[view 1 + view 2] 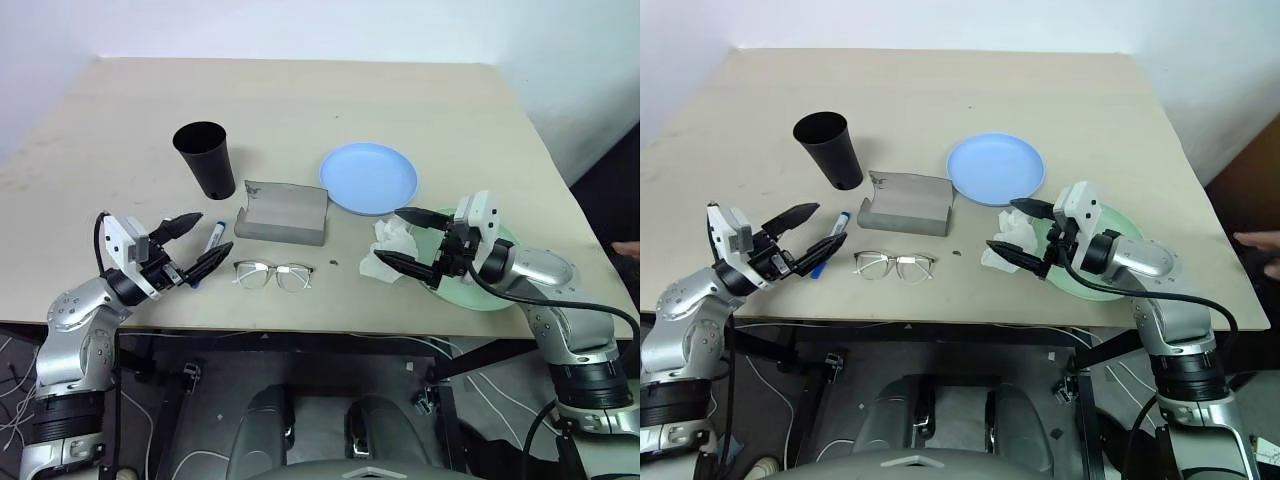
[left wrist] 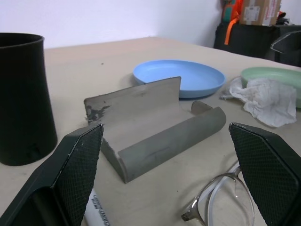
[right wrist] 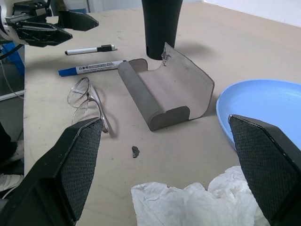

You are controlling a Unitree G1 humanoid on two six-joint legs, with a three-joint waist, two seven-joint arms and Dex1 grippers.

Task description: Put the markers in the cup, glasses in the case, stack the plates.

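- Markers: a blue-capped one (image 3: 89, 68) and a black-capped one (image 3: 90, 49) lie on the bench (image 1: 300, 110) near its front edge, left of the glasses (image 1: 274, 274) and well below the upright black cup (image 1: 204, 158).
- Left end effector (image 1: 193, 244) hovers over the blue-capped marker, fingers spread wide, empty.
- Right end effector (image 1: 405, 240) is likewise spread and empty, above the tissue (image 1: 390, 250) and the green plate (image 1: 1110, 285).
- Likely step: grasp the marker. Lower straight, straddle the barrel mid-length, close squarely, avoid nudging the glasses.
- The open case (image 1: 283, 212) and blue plate (image 1: 368, 177) wait behind.
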